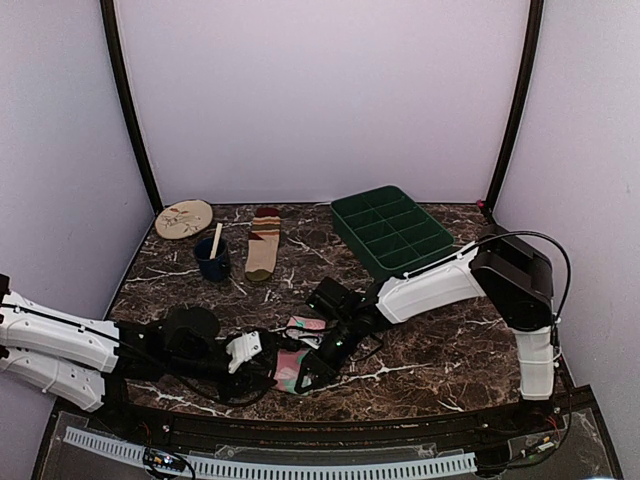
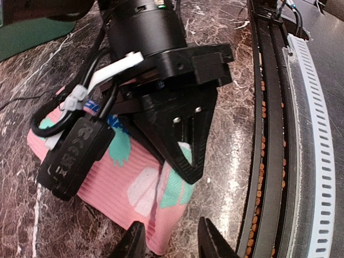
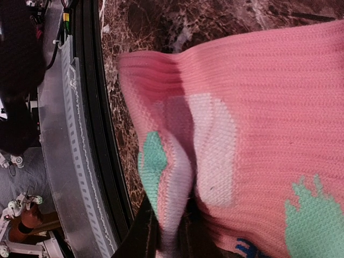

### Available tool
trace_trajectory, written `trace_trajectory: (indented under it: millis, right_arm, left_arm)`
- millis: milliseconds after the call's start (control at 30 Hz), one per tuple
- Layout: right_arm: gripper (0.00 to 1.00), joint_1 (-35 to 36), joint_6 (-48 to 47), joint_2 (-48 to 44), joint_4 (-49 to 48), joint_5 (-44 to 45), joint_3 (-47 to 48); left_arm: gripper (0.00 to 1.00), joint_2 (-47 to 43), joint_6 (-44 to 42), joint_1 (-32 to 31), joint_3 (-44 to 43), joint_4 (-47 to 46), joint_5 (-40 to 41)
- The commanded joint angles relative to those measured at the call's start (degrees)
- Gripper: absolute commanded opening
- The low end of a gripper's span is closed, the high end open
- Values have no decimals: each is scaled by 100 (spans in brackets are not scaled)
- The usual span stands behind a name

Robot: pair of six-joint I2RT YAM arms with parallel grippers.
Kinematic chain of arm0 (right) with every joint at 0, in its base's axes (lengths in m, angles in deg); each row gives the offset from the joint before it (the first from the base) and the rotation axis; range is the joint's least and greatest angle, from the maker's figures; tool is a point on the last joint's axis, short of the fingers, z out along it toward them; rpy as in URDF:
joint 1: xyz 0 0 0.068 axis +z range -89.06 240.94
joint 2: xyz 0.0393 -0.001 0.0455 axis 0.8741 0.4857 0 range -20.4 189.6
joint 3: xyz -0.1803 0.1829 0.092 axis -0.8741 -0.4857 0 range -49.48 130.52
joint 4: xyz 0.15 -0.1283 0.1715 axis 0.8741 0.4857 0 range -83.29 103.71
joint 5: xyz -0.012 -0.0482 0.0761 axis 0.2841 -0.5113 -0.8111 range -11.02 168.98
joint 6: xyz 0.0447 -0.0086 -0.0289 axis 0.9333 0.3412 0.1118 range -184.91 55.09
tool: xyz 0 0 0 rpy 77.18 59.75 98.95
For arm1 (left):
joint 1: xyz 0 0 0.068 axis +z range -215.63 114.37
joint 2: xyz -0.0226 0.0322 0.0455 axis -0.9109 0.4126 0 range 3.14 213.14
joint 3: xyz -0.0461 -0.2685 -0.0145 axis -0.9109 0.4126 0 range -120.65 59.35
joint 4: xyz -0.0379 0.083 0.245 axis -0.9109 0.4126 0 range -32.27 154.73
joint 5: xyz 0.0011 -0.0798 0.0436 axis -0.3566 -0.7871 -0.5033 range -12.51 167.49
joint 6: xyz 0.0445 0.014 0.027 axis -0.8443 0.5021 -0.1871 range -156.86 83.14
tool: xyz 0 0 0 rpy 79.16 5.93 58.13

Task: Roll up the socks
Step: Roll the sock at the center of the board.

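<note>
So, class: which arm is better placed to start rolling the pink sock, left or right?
Right, probably. The right gripper is shut on a raised fold of the pink sock near its end, ready to turn it over. The left gripper stands open at the sock's edge, gripping nothing.

ribbed knit pink sock (image 3: 258, 97) on a glossy, smooth marbled table (image 1: 450, 350).

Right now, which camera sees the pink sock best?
The right wrist view. The pink sock fills it, so its teal and white marks are clear. The left wrist view shows part of it under the right gripper. The top view shows it small and half hidden.
</note>
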Motion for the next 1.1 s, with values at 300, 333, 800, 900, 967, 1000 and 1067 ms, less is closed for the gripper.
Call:
trace_trajectory:
  millis: [300, 333, 800, 900, 967, 1000, 1067]
  right_arm:
    - [1, -101, 354, 130, -119, -286, -254]
    - [1, -123, 382, 125, -154, -327, -284]
    - [1, -280, 686, -193, -549, -534, -898]
    - [0, -280, 720, -202, -607, -556, -940]
    - [0, -276, 755, -220, -666, -561, -965]
    - [0, -280, 776, -221, -687, -570, -967]
    - [0, -289, 793, -217, -703, -579, -967]
  left_arm:
    - [23, 460, -1235, -688, -595, 446, 106]
    - [23, 510, -1261, -708, -599, 432, 130]
    - [23, 1220, -1820, -828, -694, 227, 754]
    - [24, 1234, -1892, -829, -656, 85, 936]
    - [25, 1274, -1964, -828, -643, 11, 922]
    - [25, 1312, -1994, -822, -652, 15, 905]
    - [25, 1398, -2040, -828, -690, 63, 850]
